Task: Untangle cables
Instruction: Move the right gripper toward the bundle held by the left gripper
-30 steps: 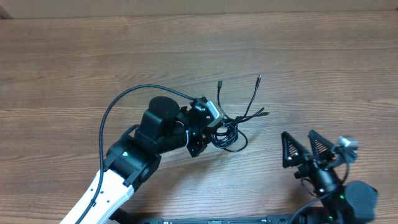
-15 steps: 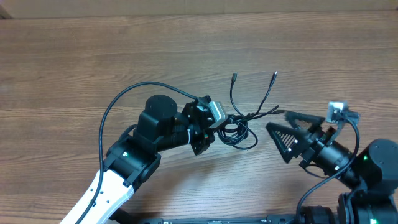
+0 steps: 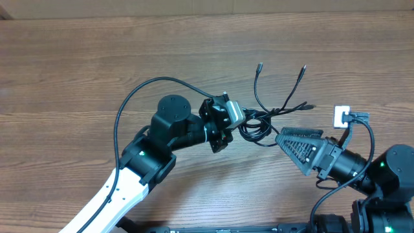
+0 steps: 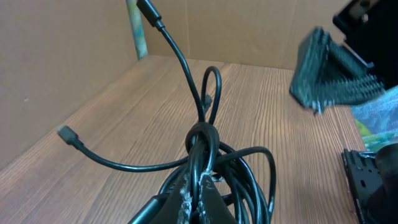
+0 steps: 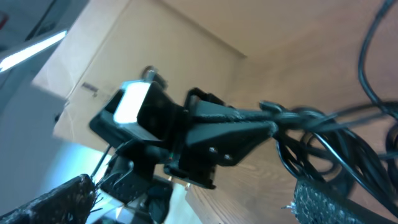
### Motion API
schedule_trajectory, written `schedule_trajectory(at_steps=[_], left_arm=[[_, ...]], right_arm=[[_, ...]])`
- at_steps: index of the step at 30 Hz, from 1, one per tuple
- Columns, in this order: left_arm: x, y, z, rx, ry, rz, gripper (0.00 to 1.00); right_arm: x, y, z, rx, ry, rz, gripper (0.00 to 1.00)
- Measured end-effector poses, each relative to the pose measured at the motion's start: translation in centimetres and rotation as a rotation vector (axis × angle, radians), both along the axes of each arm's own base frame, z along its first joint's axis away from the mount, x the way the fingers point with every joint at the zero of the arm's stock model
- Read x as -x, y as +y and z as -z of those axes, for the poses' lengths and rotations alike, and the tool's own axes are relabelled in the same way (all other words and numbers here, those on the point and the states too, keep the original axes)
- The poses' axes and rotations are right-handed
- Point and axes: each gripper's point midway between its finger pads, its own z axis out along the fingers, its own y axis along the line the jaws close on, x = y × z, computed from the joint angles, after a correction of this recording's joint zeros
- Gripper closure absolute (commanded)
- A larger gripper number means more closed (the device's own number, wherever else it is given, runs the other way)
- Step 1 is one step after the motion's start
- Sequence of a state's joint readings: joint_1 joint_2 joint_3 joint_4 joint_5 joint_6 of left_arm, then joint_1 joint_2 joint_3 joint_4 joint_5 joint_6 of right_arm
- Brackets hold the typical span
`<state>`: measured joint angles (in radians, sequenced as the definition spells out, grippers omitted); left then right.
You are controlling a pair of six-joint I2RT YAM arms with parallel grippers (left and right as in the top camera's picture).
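A knotted bundle of thin black cables (image 3: pixel 255 124) hangs over the wooden table, with several plug ends fanning out to the upper right. My left gripper (image 3: pixel 238 122) is shut on the bundle's strands; the left wrist view shows its fingertips (image 4: pixel 202 190) pinching the cords below the knot (image 4: pixel 202 134). My right gripper (image 3: pixel 284 137) is open and points left, its tips just right of the bundle. In the right wrist view the cables (image 5: pixel 323 134) lie ahead of its spread fingers (image 5: pixel 193 199), with nothing between them.
The wooden table (image 3: pixel 97 65) runs to a cardboard wall at the back. The left arm's thick black wire (image 3: pixel 139 94) arcs over the table to the left of the bundle.
My left gripper has carried the bundle up and to the right. My right gripper has swung from the lower right toward the bundle, now pointing left next to it.
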<state>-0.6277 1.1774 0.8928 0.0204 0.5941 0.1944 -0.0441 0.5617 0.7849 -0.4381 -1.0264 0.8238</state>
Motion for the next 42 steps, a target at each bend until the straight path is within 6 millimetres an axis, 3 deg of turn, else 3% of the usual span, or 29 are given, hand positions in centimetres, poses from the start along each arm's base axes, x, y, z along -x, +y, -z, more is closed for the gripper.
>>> schedule_trajectory(at_steps=[5, 11, 17, 30, 37, 42], left_arm=[[0.6, -1.1, -0.7, 0.019, -0.048, 0.034, 0.96], [1.8, -2.1, -1.3, 0.027, -0.105, 0.080, 0.96], [2.1, -2.1, -0.8, 0.008, -0.100, 0.097, 0.96], [3.8, -2.6, -1.6, 0.049, -0.114, 0.202, 0.96], [5.1, -3.2, -1.7, 0.057, -0.112, 0.257, 0.96], [5.8, -3.6, -1.8, 0.058, -0.135, 0.285, 0.96]], right_arm=[[-0.9, -0.9, 2.1, 0.000, 0.135, 0.094, 0.05], [-1.6, -1.6, 2.6, -0.008, 0.175, 0.162, 0.25], [-2.1, -2.5, 4.0, -0.008, 0.263, 0.238, 0.26], [-2.5, -3.0, 4.5, -0.027, 0.314, 0.289, 0.27], [-2.5, -3.0, 4.5, -0.035, 0.328, 0.293, 0.51], [-2.5, -3.0, 4.6, -0.041, 0.341, 0.296, 0.73]])
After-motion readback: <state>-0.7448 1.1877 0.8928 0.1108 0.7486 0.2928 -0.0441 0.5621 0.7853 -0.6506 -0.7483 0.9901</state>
